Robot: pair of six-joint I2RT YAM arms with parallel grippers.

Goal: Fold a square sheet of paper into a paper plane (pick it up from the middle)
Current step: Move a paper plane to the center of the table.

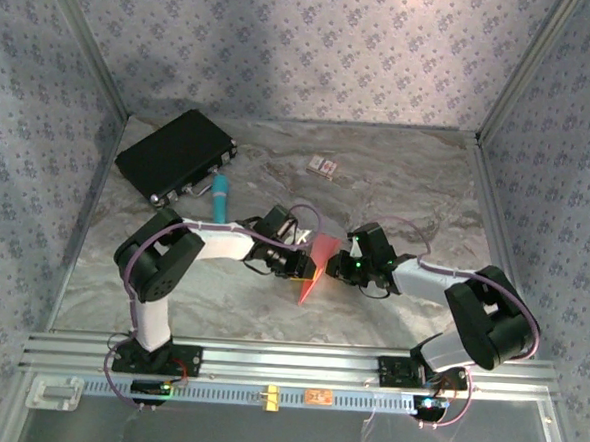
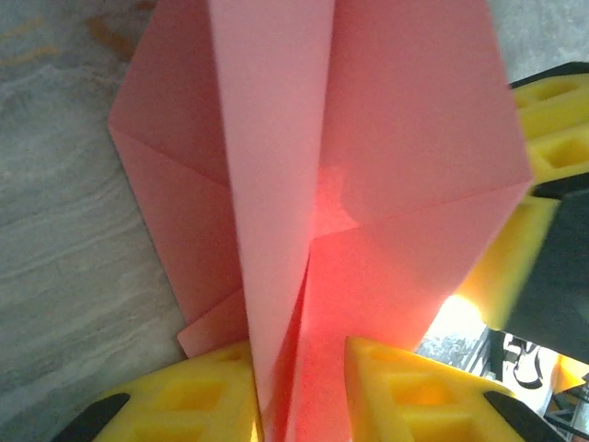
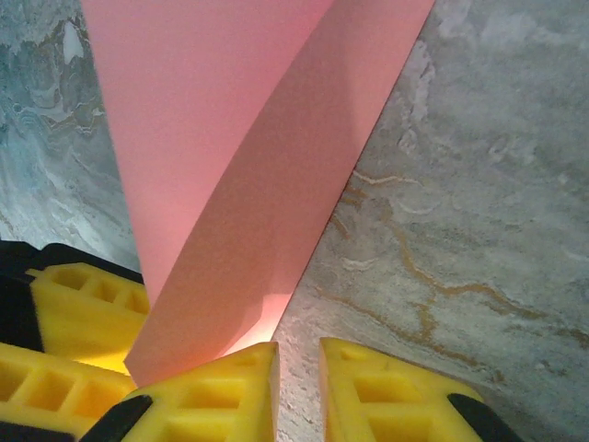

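- The partly folded square sheet of paper (image 1: 317, 267) is held upright over the middle of the table (image 1: 407, 188), between both arms.
- The left gripper (image 2: 299, 343) is nearly closed around the sheet's centre crease.
- The right gripper (image 3: 299, 345) shows a narrow gap with the sheet against one finger; I can't tell if it grips.
- This looks mid-fold to me. Next calls for a clean, symmetrical wing crease.
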